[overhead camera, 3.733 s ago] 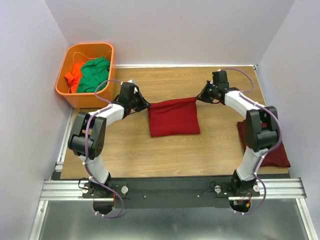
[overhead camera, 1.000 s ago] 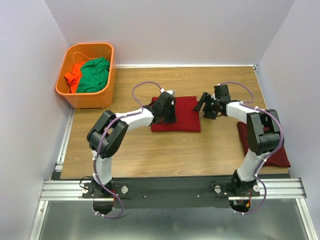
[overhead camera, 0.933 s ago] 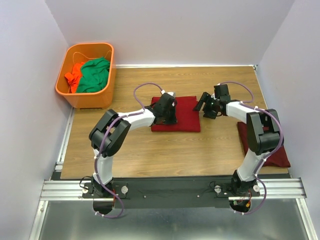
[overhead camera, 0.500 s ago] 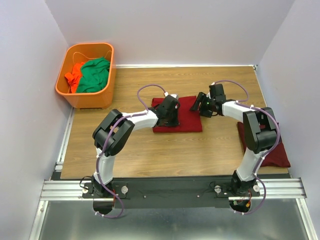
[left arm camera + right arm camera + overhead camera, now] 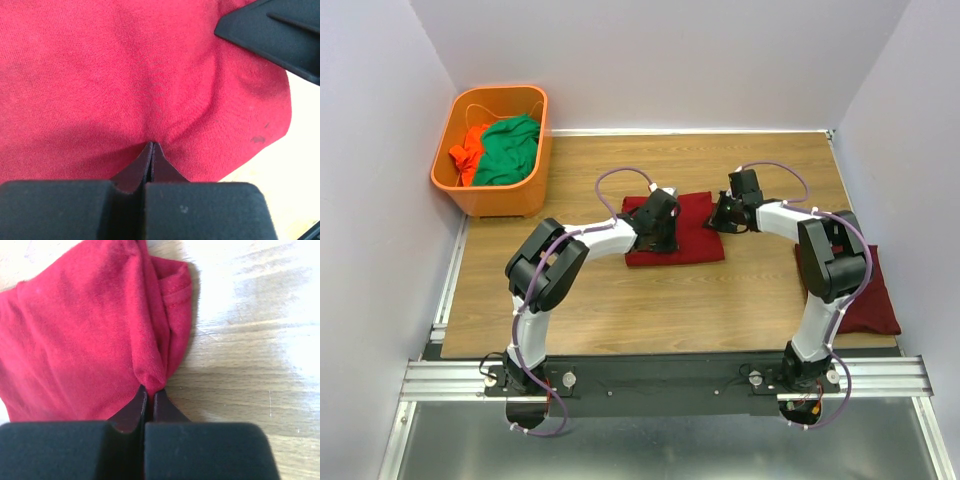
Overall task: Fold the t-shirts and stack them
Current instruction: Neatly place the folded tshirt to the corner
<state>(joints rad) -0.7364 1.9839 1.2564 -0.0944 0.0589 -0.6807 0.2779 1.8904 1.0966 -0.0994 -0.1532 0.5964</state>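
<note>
- Maroon t-shirt point(image 5: 698, 238) lies folded mid-frame; second t-shirt point(image 5: 880, 305) sits at the right edge.
- Upper left, orange basket point(image 5: 490, 200) holds green garment point(image 5: 510, 150) and orange garment point(image 5: 470, 150).
- Closed left gripper point(image 5: 151, 149) presses the cloth; right gripper point(image 5: 150, 392) pinches its edge.

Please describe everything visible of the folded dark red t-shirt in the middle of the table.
The folded t-shirt is dark red, soft knitted cotton by its look, a roughly rectangular packet lying flat on the wooden table. The shut left tool presses on its top, puckering the cloth. The right tool pinches a ridge at its right edge, where a stitched hem shows.
</note>
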